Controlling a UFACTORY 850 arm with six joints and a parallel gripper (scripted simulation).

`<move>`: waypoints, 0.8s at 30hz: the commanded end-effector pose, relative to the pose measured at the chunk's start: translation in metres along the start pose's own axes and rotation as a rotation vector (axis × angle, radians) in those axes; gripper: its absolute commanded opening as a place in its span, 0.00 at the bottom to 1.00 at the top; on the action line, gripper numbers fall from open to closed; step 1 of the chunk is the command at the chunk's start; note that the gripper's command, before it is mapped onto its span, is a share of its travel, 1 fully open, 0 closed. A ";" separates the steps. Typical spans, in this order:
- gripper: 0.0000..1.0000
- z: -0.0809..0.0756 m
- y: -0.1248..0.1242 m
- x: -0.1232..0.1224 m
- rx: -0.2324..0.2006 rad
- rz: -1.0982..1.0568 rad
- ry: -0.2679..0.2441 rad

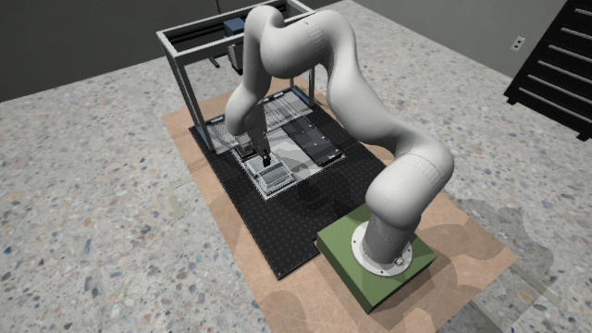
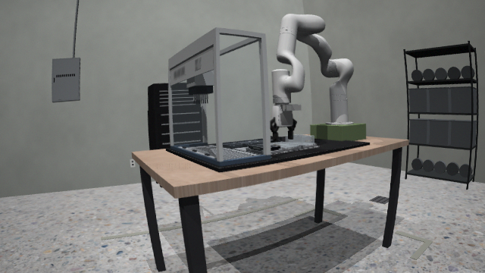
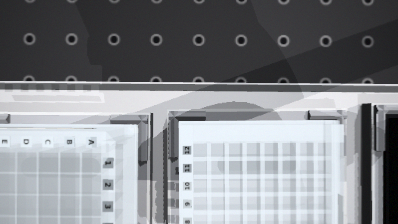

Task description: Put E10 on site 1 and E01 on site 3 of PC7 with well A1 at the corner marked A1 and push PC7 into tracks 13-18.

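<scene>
Three nests stand in a row on the left of the apron. E07 (image 1: pixel 278 178), a pale deep-well block, is in the nearest one. E01 (image 1: pixel 260 165), a pale 96-well plate, is in the middle one. The dark E10 (image 1: pixel 242 152) is in the farthest. My gripper (image 1: pixel 265 160) is open and empty, pointing down close above E01; it also shows in the side view (image 2: pixel 282 134). The wrist view shows E07 (image 3: pixel 65 175) on the left, E01 (image 3: pixel 260 172) in the middle and the edge of E10 (image 3: pixel 387 165) on the right; the fingers are out of that view. The dark carrier PC7 (image 1: pixel 312 139) lies on the apron with all its sites empty.
The loading rails (image 1: pixel 287 107) lie under the instrument's grey frame (image 1: pixel 185 69), just beyond the nests and the carrier. A pipetting head (image 2: pixel 198 92) hangs inside the frame. The arm's green base block (image 1: pixel 375 259) stands at the near end of the black perforated board.
</scene>
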State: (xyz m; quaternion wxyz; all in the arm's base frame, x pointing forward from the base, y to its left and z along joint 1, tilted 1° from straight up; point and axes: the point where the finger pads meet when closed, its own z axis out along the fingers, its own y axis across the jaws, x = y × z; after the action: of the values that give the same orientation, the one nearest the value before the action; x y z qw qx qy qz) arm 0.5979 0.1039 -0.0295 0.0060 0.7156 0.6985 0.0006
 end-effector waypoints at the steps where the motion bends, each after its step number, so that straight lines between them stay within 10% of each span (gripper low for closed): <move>1: 1.00 -0.001 0.001 0.000 -0.002 0.000 0.000; 24: 1.00 0.011 0.001 0.000 -0.002 0.000 0.000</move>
State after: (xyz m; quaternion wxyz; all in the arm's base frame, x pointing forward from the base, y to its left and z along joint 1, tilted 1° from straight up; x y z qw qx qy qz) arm 0.5979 0.1038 -0.0393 0.0059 0.7156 0.6985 0.0006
